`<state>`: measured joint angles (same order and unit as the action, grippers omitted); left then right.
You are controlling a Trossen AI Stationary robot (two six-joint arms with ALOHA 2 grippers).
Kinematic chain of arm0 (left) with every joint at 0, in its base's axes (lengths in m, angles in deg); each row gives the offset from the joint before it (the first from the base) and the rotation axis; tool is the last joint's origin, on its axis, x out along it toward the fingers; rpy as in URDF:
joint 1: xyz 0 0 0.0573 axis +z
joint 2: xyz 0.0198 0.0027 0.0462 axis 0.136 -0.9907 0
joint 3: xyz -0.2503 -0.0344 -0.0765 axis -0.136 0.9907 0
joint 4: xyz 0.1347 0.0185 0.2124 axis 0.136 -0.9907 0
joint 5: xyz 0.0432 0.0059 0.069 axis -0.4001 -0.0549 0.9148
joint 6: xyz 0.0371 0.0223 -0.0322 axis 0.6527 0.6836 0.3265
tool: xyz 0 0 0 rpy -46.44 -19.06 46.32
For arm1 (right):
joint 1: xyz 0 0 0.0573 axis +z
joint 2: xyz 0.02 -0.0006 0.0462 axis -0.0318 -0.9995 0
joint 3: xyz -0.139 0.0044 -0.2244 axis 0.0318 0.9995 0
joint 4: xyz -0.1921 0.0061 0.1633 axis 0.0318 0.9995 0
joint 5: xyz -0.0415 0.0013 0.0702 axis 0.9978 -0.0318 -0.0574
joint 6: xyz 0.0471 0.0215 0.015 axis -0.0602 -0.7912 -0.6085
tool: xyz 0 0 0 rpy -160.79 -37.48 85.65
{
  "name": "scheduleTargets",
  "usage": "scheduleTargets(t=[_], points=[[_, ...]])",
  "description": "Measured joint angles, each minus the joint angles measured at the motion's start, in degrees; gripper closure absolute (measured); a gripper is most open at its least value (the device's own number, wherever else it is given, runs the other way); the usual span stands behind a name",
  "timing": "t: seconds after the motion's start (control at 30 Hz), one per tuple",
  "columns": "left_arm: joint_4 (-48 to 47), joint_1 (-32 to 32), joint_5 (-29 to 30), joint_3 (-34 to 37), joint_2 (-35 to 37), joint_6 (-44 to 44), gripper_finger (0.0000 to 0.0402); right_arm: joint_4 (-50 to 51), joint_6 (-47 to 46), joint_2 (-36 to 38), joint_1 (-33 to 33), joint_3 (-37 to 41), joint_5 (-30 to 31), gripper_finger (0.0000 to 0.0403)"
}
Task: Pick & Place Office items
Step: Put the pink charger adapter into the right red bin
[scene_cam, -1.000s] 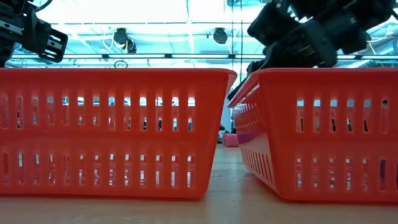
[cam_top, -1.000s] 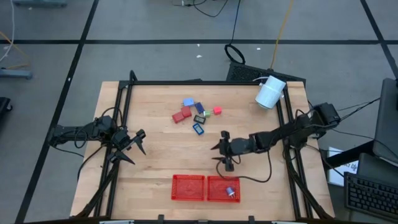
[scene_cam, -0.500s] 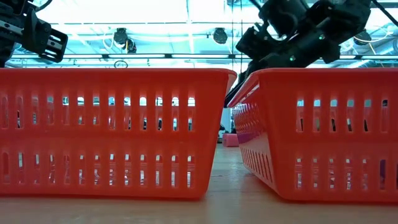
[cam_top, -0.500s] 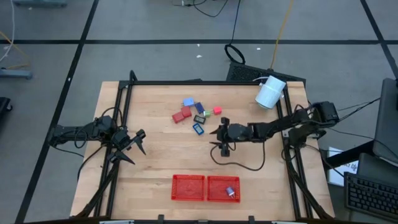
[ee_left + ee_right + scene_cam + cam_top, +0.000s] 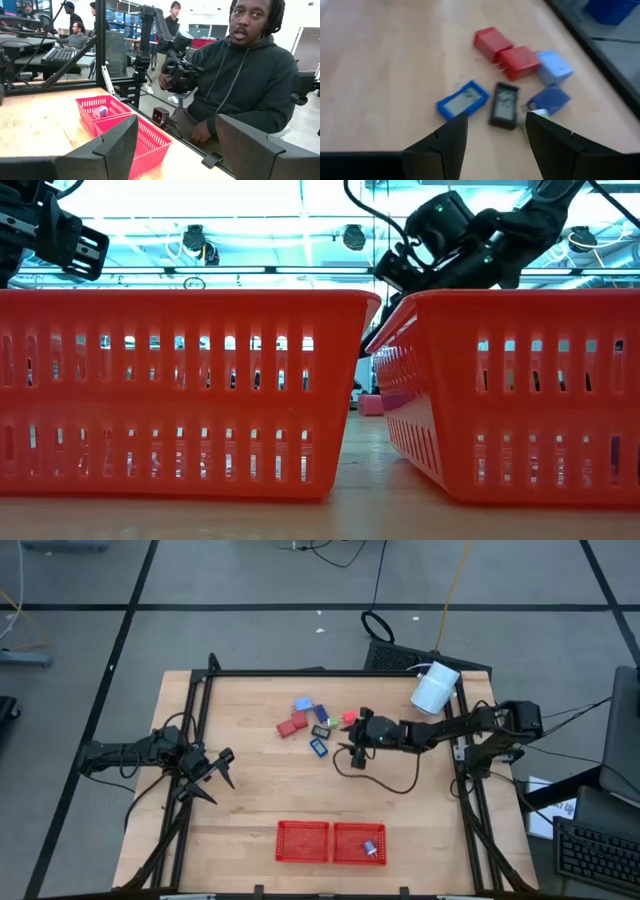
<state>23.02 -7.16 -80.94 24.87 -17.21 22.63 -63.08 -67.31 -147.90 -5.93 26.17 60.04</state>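
We see the right gripper (image 5: 352, 751) reaching over the middle of the table (image 5: 250, 800), just beside the cluster of office items, its fingers (image 5: 447, 142) apart with nothing between them. From its wrist camera the cluster lies right ahead on the wood: two red blocks (image 5: 506, 52) touching each other, a light blue block (image 5: 553, 67) beside them, a dark blue block (image 5: 548, 100), a flat blue-framed piece (image 5: 463, 101) and a flat black piece (image 5: 503, 105) side by side nearest the fingers; a sliver of green shows at one fingertip, mostly hidden. From above, the same group sits toward the far middle of the table, with one further red piece (image 5: 349, 718) close by the gripper's wrist. The left gripper (image 5: 213, 777) waits over the left edge of the table, well apart from the items, its fingers (image 5: 117, 147) spread and holding nothing. Two red mesh trays (image 5: 330, 841) stand side by side at the near edge; the right one holds a small bluish piece (image 5: 369, 848), the left one shows none. A white cylinder (image 5: 435, 688) lies at the far right corner. A person in a dark hoodie (image 5: 242, 85) sits beyond the table's edge
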Motion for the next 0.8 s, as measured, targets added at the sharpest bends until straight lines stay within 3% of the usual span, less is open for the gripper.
scheduleTargets(t=[0.3,0.53,0.8], points=[[0.00,-0.01,-0.01,0.00,0.00,0.01,0.0131,-1.12,0.81,0.38,-4.90,0.00,0.28,0.0211],[-0.01,0.00,-0.01,-0.01,0.00,-0.01,0.0131,-1.09,0.66,0.40,-6.18,0.00,7.84,0.0211],[0.00,0.00,0.00,0.00,0.00,0.01,0.0131,1.13,0.67,2.49,-5.97,0.07,8.80,0.0211]])
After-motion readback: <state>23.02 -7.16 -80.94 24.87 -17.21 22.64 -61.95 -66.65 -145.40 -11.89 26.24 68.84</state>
